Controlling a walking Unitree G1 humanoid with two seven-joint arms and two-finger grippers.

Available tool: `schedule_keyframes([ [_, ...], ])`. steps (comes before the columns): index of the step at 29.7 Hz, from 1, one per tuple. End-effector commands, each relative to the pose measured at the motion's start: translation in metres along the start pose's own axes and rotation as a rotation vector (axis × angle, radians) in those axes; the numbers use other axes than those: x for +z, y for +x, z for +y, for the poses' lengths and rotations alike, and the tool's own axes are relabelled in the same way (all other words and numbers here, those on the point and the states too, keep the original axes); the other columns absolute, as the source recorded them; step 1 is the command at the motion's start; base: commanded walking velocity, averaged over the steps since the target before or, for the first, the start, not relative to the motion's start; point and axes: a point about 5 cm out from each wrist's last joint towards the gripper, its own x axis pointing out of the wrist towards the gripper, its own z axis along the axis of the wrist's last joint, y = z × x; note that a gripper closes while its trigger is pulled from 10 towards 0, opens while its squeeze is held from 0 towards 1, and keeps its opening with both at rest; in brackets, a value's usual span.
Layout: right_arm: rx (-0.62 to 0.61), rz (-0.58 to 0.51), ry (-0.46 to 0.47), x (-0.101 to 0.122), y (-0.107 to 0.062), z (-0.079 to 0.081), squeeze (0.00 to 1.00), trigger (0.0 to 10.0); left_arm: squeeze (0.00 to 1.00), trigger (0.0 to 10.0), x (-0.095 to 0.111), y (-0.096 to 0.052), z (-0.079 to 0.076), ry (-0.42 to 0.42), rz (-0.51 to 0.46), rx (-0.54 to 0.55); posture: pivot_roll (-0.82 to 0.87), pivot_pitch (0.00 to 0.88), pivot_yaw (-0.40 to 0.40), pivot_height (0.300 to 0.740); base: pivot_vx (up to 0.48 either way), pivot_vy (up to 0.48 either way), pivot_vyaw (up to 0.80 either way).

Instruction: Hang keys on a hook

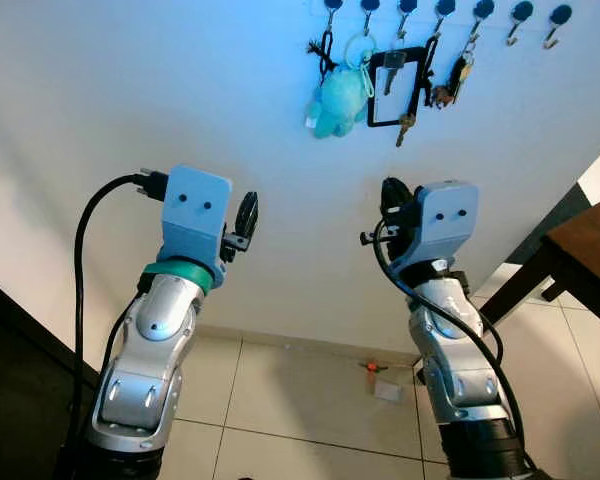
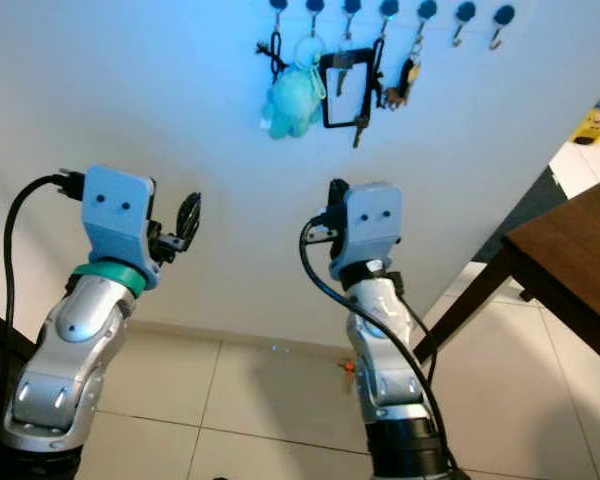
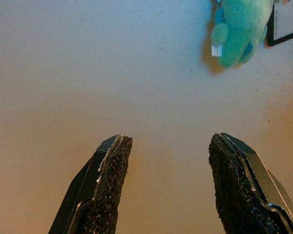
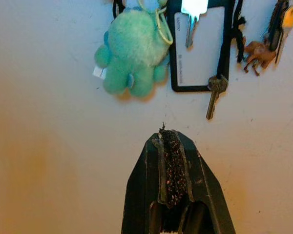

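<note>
**Both arms raised below the hook row, nothing in either set of fingers**

I am holding both arms up toward the wall, with the row of hooks (image 1: 442, 10) running along the top of the head frames, right of centre. My left gripper (image 3: 168, 187) is standing with its fingers wide apart and nothing between them; in the left wrist view they are framing bare wall. My right gripper (image 4: 172, 168) is pressed closed, pad against pad, and I am seeing nothing held there either.

The keys (image 4: 213, 96) are already hanging: one silver key in front of a black-framed card (image 4: 202, 51), another darker key dangling lower at the card's corner, both with their long axis pointing straight down. A teal plush (image 4: 132, 53) is hanging just beside the card toward frame left, and a small bunch with a brown charm (image 4: 256, 53) is hanging toward frame right. In the head view, the two hooks at the far upper right (image 1: 540, 15) are looking bare.

Judging from this, the keys are lying up and ahead of my fingers, well apart from both. My right gripper is the nearer one, pointing almost directly under the card and its keys, while the left is aiming off to the side of the plush. Any reach from here would be going upward along the wall, with the right arm better lined up.
</note>
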Motion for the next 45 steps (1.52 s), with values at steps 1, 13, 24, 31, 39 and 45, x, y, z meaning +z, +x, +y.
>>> schedule_keyframes([
  [1, 0.005, -0.006, 0.008, 0.0003, 0.0008, 0.0012, 0.0, 10.0, 0.0, 10.0, -0.003, -0.0037, 0.0005, -0.002, 0.004, -0.002, -0.07, 0.075, 0.103, 0.74, -0.356, 0.0, 0.0],
  [13, 0.004, -0.005, 0.006, -0.0002, 0.0008, 0.0009, 0.0, 10.0, 0.0, 10.0, -0.0025, -0.0033, 0.0007, -0.001, 0.002, -0.003, -0.07, 0.076, 0.103, 0.74, -0.369, 0.0, 0.0],
  [24, 0.003, -0.004, 0.003, -0.0008, 0.0014, 0.0003, 0.0, 10.0, 0.0, 10.0, -0.0025, -0.0027, 0.0006, 0.001, 0.001, -0.006, -0.07, 0.073, 0.104, 0.74, -0.38, 0.0, 0.0],
  [31, -0.002, 0.0, 0.01, -0.0016, 0.0016, -0.0006, 0.0, 10.0, 0.0, 10.0, -0.0031, -0.0026, 0.0003, 0.0, 0.001, -0.008, -0.08, 0.068, 0.104, 0.74, -0.326, 0.0, -0.06],
  [39, -0.019, 0.009, 0.028, -0.0023, 0.0031, -0.0042, 0.0, 10.0, 0.0, 10.0, -0.004, -0.0022, -0.0016, -0.024, 0.014, -0.023, -0.08, 0.066, 0.102, 0.74, 0.0, 0.0, -0.75],
  [45, -0.021, 0.009, 0.026, -0.0021, 0.0037, -0.0049, 0.0, 10.0, 0.0, 10.0, -0.0033, -0.0028, -0.0047, -0.036, 0.016, -0.039, -0.08, 0.067, 0.101, 0.74, 0.0, 0.0, -0.8],
])
